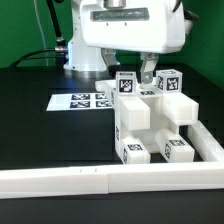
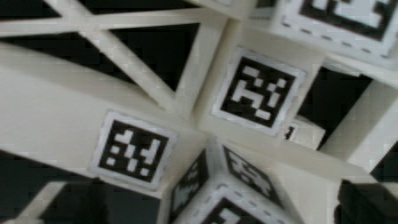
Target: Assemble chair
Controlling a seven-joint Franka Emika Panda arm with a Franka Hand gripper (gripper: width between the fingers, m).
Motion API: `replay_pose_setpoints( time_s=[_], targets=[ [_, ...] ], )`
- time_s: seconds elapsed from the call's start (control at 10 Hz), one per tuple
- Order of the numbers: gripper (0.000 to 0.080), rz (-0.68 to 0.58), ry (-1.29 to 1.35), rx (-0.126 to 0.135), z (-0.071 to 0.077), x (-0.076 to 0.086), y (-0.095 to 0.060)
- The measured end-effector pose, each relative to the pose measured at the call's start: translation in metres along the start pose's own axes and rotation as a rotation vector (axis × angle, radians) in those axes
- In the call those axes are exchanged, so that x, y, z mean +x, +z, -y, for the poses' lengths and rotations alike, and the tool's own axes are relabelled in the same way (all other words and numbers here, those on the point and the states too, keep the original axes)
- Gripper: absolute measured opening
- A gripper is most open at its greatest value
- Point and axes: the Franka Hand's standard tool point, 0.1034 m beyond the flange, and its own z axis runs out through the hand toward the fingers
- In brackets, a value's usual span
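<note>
Landmark: chair (image 1: 150, 118), partly built, on black table (image 1: 30, 120), just behind white border rail (image 1: 100, 180). To chair's left in exterior view: marker board (image 1: 82, 100), near. Directly above chair: end effector (image 1: 133, 68), fingers spread, pinching nothing, straddling left tagged top piece. Step, by judgement: open gripper lining up to grasp. Next: turn gripper over chair, then close.

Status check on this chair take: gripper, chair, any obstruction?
Gripper open, over the chair, holding nothing. Chair stands against white border rail. Marker board lies apart; nothing blocking.
</note>
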Motion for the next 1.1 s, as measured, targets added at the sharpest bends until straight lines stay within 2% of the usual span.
replay_pose_setpoints(
  time_s=[0.4,0.7,1.1],
  targets=[
    [0.0649,-0.016,-0.398,-0.003,-0.0002,0.0019,0.0002],
    [0.0649,-0.020,-0.602,-0.006,0.0005,0.0016,0.0001],
    [0.0649,-0.026,-0.925,-0.026,-0.0037,0.0089,-0.0002]
  ],
)
